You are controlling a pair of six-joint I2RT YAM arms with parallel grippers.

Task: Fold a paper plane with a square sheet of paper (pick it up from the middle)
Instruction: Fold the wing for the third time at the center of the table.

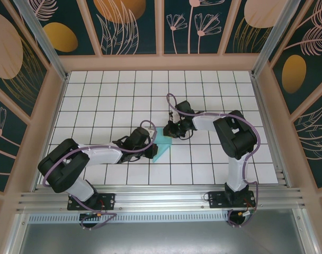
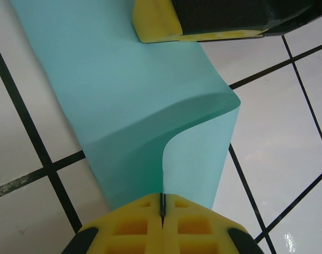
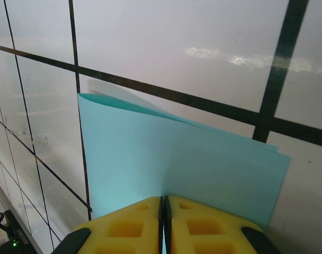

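From the top external view, the thin, light turquoise-blue square sheet of paper (image 1: 162, 145) lies just right of centre on the white tiled table with black grid lines (image 1: 108, 95). The left gripper (image 1: 151, 150) meets it from 8 o'clock and the right gripper (image 1: 171, 132) from 1 o'clock. From here the finger positions are too small to read.

In the left wrist view, the left gripper's yellow foam fingers (image 2: 134, 227) sit at 6 o'clock. They are pressed together, with the sheet's edge pinched in the seam between them. The sheet (image 2: 124, 90) runs up toward 11 o'clock and curls over in a rounded bend at 3 o'clock. At 12 o'clock a yellow fingertip (image 2: 155, 24) of the right gripper rests against the far end of the sheet.

In the right wrist view, the right gripper's yellow fingers (image 3: 124, 227) at 6 o'clock are clamped on the sheet (image 3: 171, 159). The sheet is doubled over into two layers. The layers part slightly along the top edge and join at a curved fold toward 10 o'clock, with the tiles behind.
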